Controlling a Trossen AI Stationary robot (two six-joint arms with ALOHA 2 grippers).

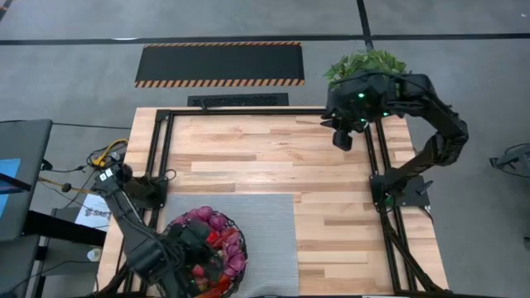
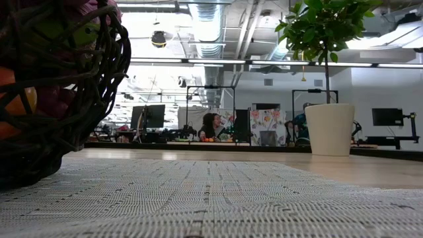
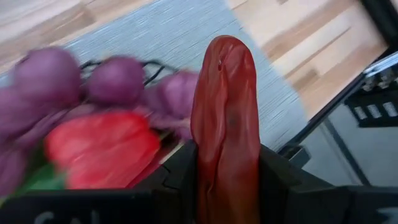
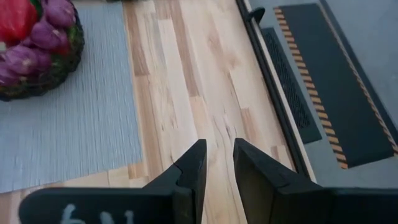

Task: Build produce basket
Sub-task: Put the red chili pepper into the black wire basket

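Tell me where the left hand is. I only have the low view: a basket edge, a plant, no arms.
Observer: The left hand hangs over the basket, which sits at the left edge of the grey mat.
Operator: Say what it carries.
Observer: It grips a long red pepper, above the purple onions in the basket.
Operator: Report the right hand.
Observer: The right hand hangs at the far right corner by the plant, fingers slightly apart, holding nothing.
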